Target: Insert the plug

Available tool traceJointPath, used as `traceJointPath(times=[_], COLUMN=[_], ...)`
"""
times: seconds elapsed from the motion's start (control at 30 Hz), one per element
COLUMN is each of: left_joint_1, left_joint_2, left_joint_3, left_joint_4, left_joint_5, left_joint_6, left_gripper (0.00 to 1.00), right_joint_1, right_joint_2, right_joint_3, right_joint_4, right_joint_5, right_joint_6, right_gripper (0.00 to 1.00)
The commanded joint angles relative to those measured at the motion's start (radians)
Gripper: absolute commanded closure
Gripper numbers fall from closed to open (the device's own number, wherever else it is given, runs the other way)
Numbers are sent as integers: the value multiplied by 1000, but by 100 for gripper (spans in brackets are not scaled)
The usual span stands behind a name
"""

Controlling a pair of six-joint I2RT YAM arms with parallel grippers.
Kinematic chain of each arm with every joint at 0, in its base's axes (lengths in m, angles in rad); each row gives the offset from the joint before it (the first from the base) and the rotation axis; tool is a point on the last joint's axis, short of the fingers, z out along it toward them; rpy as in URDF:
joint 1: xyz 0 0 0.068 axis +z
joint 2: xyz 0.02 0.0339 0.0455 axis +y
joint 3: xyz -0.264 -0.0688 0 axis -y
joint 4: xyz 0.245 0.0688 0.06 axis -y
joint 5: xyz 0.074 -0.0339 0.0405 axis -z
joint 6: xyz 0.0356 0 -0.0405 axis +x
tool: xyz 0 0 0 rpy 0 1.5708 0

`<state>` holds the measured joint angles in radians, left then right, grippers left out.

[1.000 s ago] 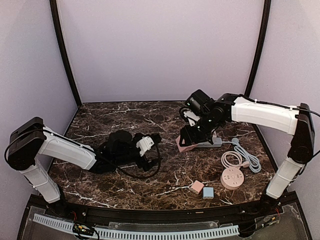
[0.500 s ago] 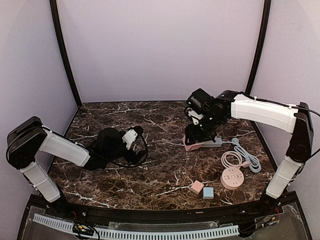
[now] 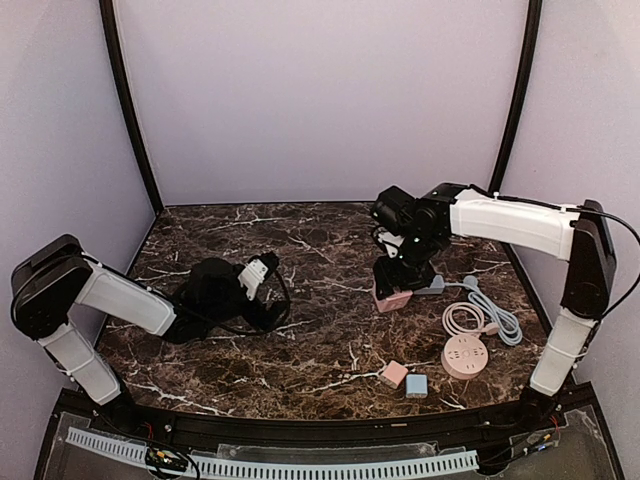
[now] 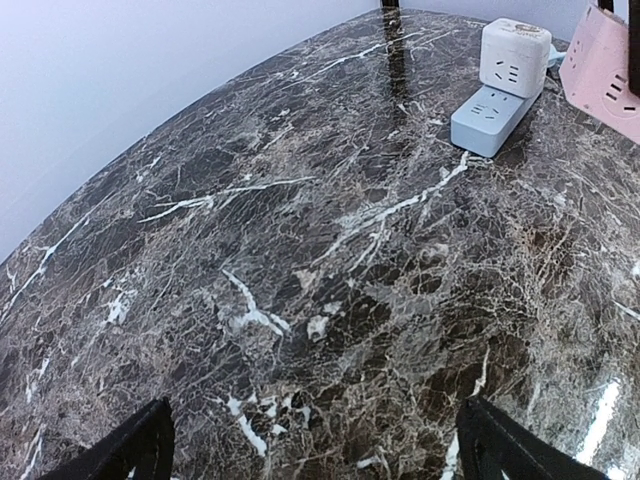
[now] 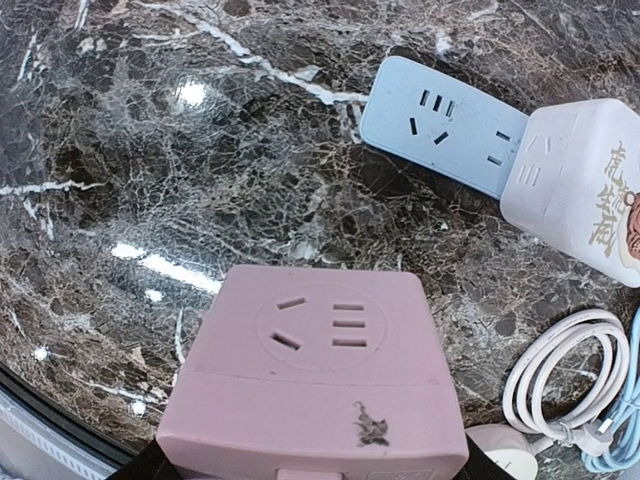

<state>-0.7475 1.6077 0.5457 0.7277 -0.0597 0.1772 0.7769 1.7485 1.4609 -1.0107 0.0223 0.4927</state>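
Observation:
My right gripper point(image 3: 398, 288) is shut on the plug, a pink cube point(image 3: 392, 298) with socket slots on its top face point(image 5: 320, 340). It hangs low over the marble, just left of the blue power strip point(image 3: 432, 285). In the right wrist view the pink cube hides most of my right gripper point(image 5: 315, 472), and the blue strip point(image 5: 440, 125) lies beyond it with a white cube adapter point(image 5: 580, 190) on its far end. My left gripper point(image 4: 320, 462) is open over bare marble, well left of the strip point(image 4: 490, 115). Its fingers point(image 4: 135, 452) hold nothing.
Near the right front lie a coiled white cable point(image 3: 465, 318), a pale blue cable point(image 3: 500, 315), a round pink socket point(image 3: 465, 355), a small pink cube point(image 3: 394, 374) and a small blue cube point(image 3: 416, 385). Purple walls enclose the table point(image 3: 330, 250).
My right gripper has carried the pink cube to the right, up beside the blue strip's left end. My left arm has drawn back to the left, still open.

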Motion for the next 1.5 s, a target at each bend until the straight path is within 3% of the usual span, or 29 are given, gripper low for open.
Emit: traceJointPath(times=[0.0, 0.6, 1.47], left_joint_1=[14, 17, 19], left_joint_2=[-48, -56, -55], left_joint_3=[-27, -48, -53], left_joint_4=[17, 38, 44], left_joint_5=[10, 4, 4], left_joint_6=[-10, -9, -6], left_gripper=[1, 1, 1], right_joint_1=[-23, -111, -141], right_joint_2=[43, 189, 307], right_joint_3=[56, 246, 375], right_joint_4=[-37, -71, -152], right_joint_5=[10, 87, 102], right_joint_6=[16, 5, 32], right_gripper=[100, 100, 100])
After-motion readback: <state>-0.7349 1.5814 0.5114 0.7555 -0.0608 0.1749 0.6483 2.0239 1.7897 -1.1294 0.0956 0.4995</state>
